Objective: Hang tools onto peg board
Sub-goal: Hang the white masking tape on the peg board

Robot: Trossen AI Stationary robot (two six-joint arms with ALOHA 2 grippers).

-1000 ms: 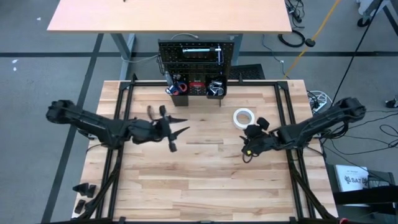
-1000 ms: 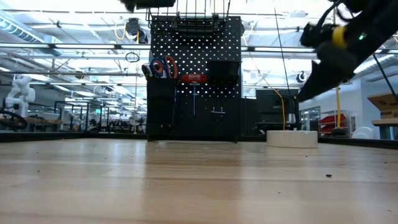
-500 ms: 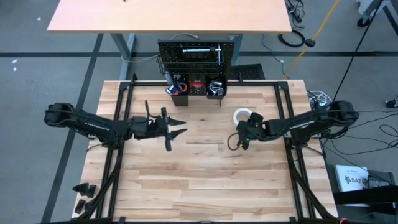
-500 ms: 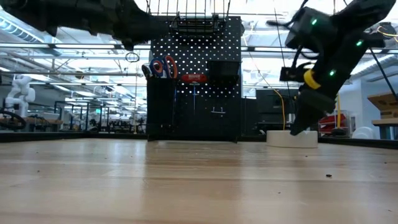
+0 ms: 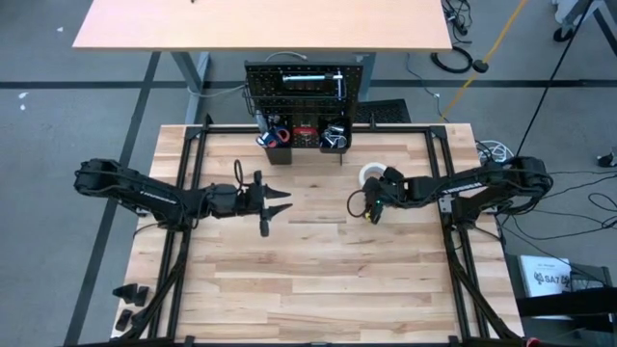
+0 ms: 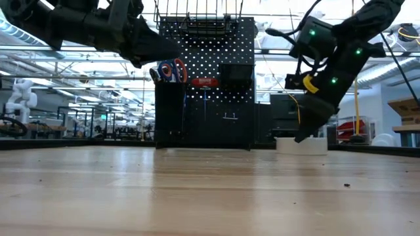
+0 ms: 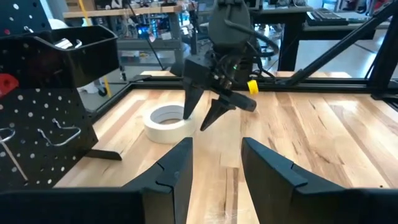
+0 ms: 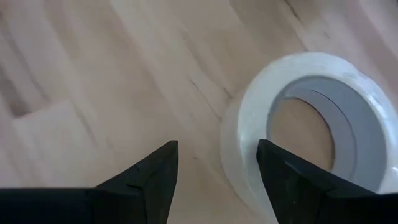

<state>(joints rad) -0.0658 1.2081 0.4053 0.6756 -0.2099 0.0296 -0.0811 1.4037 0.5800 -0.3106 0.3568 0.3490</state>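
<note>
**Step in hand: approach to the tape roll**

The white tape roll (image 5: 372, 176) lies flat on the counter (image 5: 318, 270), in front of the peg board (image 5: 307, 85). The right gripper (image 5: 372, 204) hovers beside it, parted, empty. Next: straddle the roll's wall, close. The left gripper (image 5: 280, 200) waits, parted, empty.

The bench (image 5: 318, 280) is smooth pale wood; the tape roll (image 8: 311, 130) looks like matt white paper; the peg board (image 6: 216, 59) is matt black
</note>
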